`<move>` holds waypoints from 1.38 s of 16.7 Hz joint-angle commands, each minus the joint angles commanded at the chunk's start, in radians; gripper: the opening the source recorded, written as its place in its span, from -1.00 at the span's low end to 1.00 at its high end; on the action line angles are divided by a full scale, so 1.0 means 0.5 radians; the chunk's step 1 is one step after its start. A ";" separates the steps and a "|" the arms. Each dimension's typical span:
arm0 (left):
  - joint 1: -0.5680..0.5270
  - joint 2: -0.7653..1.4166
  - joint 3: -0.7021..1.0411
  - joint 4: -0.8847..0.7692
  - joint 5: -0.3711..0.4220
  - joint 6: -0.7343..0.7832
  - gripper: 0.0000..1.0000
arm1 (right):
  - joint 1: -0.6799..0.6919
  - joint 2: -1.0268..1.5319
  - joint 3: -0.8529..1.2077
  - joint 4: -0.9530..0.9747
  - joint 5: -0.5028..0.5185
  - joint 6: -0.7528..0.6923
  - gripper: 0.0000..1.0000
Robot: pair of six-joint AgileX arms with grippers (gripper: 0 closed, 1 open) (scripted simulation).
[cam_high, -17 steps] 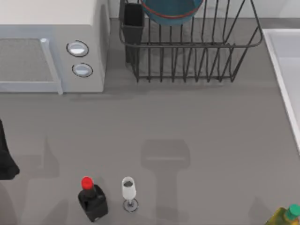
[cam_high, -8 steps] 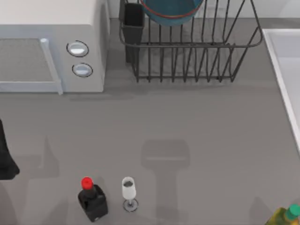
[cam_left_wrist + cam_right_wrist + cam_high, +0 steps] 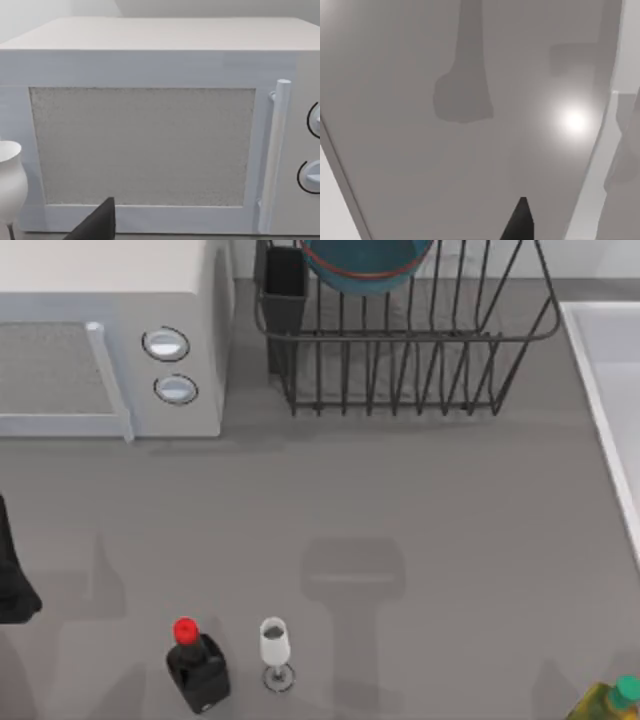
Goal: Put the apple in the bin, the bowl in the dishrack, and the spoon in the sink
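Two grippers, neither clear enough to tell how the fingers stand: the left arm (image 3: 12, 585) sits parked at the counter's (image 3: 450, 540) left edge, facing the smooth white microwave (image 3: 150, 125). The glossy blue bowl (image 3: 365, 265) already rests in the wire dishrack (image 3: 400, 360). Probably the pale sink (image 3: 610, 380) comes next; finding the spoon is the need.

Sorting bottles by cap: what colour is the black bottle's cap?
Bright red cap on the black bottle, clearest in the top view.
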 joint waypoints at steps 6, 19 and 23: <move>0.000 0.000 0.000 0.000 0.000 0.000 1.00 | 0.072 0.286 0.318 -0.134 0.001 0.050 -1.00; 0.000 0.000 0.000 0.000 0.000 0.000 1.00 | 0.590 2.037 2.940 -0.911 0.009 0.561 -1.00; 0.000 0.000 0.000 0.000 0.000 0.000 1.00 | 0.743 2.463 3.566 -1.087 0.011 0.749 -1.00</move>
